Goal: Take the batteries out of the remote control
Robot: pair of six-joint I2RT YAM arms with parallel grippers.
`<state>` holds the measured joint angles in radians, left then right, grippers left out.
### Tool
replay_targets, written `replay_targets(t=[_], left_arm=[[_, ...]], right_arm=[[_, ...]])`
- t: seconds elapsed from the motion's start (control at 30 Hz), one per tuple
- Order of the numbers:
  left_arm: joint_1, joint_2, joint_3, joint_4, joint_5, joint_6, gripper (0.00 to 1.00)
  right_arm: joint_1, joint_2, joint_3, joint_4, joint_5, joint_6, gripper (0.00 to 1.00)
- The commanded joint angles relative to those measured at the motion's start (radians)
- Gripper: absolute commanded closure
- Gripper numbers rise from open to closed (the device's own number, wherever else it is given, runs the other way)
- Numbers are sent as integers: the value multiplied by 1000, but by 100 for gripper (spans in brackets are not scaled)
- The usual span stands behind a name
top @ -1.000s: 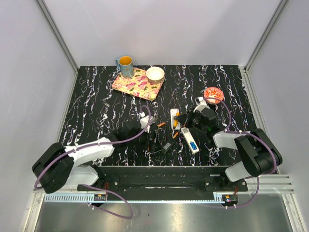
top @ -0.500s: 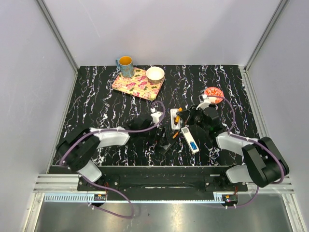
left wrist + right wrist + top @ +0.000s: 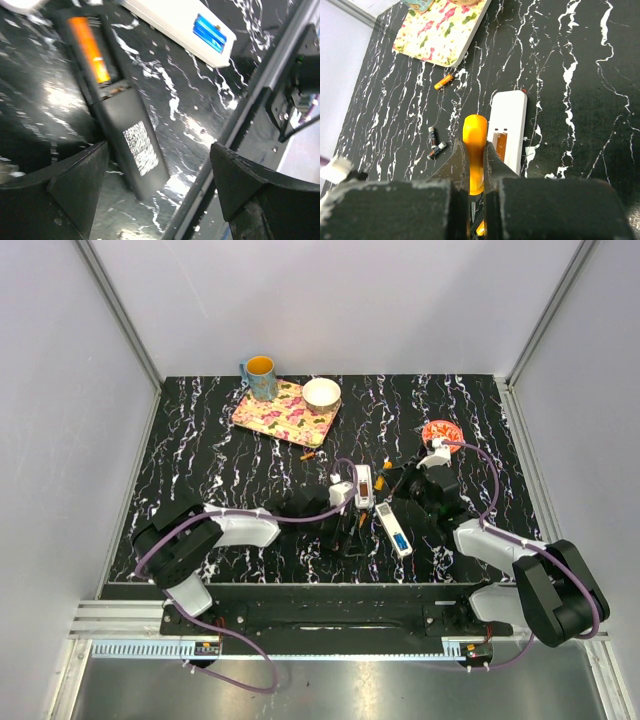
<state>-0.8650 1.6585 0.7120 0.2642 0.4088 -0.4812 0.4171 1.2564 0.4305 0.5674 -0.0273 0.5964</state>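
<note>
A black remote (image 3: 135, 150) lies face down with its compartment open and an orange battery (image 3: 90, 50) in it. My left gripper (image 3: 157, 150) is open, one finger on each side of this remote; in the top view it (image 3: 348, 525) is near the front edge. My right gripper (image 3: 475, 145) is shut on an orange rounded stick (image 3: 474, 135), which I cannot tell to be a battery. Below it lies a white remote (image 3: 507, 120) with an orange battery (image 3: 500, 145) in its open bay. A second white remote (image 3: 175, 20) holds a blue battery (image 3: 207, 32).
A loose orange battery (image 3: 445, 80) lies near the flowered tray (image 3: 445, 30), and two small dark cells (image 3: 435, 142) lie to the left. A cup (image 3: 259, 376), a bowl (image 3: 321, 393) and a red dish (image 3: 442, 432) stand further back. The metal front rail (image 3: 250, 115) is close to my left gripper.
My left arm has reached right, to the black remote. My right gripper has moved away from me with the orange stick. An orange battery now lies near the tray.
</note>
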Motion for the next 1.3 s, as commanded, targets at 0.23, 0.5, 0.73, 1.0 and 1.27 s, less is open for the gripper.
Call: replay_targets(t=[0.23,0.5,0.73,1.0,1.27], left_arm=[[-63,46,41,37,143,-68,14],[42,-54,-23,73,91,-100,17],[133,-102,-54,89,87,-143,41],[196,18,-37,98,76,-226,57],[196,99,-14,133,85,-247,59]], right_arm=[[5,-14,-9,9,30,10,100],[5,-29,-36,112,-144,-72,100],[14,75,-39,285,-203,-75,100],[69,210,19,345,-163,-66,100],[97,259,17,344,-134,-63,100]])
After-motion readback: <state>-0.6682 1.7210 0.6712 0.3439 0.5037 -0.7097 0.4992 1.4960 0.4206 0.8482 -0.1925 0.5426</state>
